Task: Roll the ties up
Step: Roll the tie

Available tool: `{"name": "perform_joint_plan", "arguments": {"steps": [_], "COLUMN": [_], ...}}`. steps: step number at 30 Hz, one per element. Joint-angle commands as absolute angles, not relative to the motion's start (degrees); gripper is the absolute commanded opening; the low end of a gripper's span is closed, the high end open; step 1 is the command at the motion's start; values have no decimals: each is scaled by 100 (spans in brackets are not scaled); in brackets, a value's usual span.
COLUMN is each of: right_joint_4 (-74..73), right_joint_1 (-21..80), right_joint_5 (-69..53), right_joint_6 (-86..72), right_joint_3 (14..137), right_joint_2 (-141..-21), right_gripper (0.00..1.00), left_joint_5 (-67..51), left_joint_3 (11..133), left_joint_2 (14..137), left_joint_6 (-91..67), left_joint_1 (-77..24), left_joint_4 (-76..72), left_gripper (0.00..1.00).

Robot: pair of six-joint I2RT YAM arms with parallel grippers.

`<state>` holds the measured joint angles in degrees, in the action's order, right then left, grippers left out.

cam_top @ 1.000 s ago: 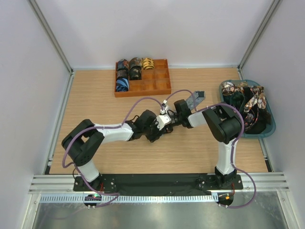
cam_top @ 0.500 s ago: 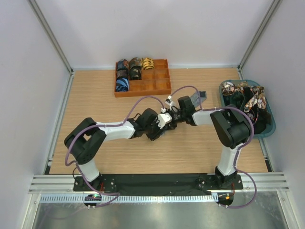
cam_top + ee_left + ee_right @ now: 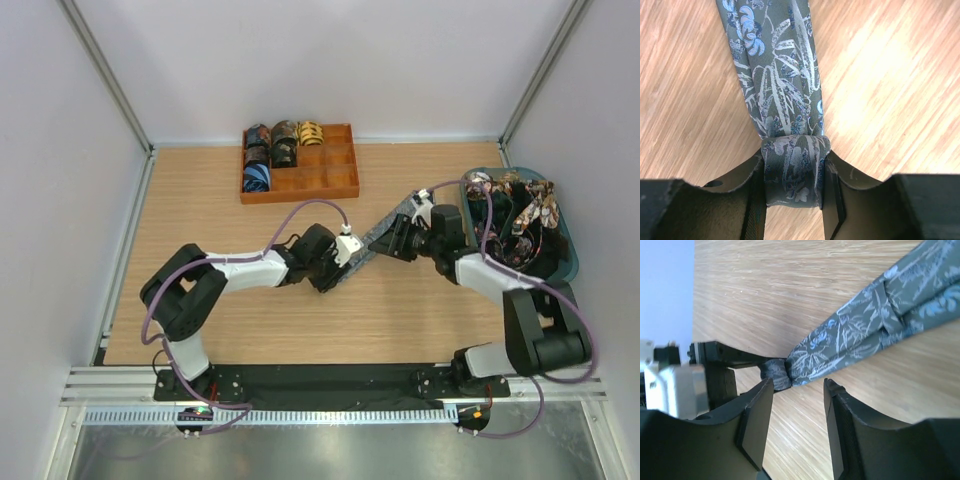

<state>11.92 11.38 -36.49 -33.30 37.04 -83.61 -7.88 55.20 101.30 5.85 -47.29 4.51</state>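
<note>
Grey-blue tie (image 3: 385, 228) lies as a fairly straight strip across the middle of the table (image 3: 220, 230). It runs from a small started roll at its near-left end toward the right edge, and its far end stops partway to the teal bin (image 3: 570, 272) of loose ties (image 3: 515, 205). It looks light, soft and slick, with no stiffness of its own, so the roll will probably spring loose unless it is pinched across its flat ends. The free strip is best taken across its width, close to the roll, to keep some tension. The left gripper (image 3: 792, 170) has the roll: its jaws are closed against both ends of it. The right gripper (image 3: 799, 386) hangs by the strip with its fingers apart and nothing between them. Compared with a second ago, the right arm has swung out toward the right edge and risen. Its gripper, which was right next to the left gripper, has drawn back along the strip. The tie now lies straighter, while the left gripper has barely shifted. Finished rolls (image 3: 272, 150) sit in the wooden tray (image 3: 345, 192) at the far edge.
</note>
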Motion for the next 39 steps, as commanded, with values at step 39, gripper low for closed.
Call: {"name": "perform_joint_plan", "arguments": {"steps": [39], "right_joint_4": [-3418], "right_joint_1": [7990], "right_joint_5": [5888], "right_joint_6": [-395], "right_joint_3": [7953], "right_joint_2": [-11705], "right_gripper": [61], "left_joint_5": [-914], "left_joint_3": [7559], "left_joint_2": [11795], "left_joint_6": [26], "left_joint_1": [-4755], "left_joint_4": [3674], "left_gripper": [15]}}
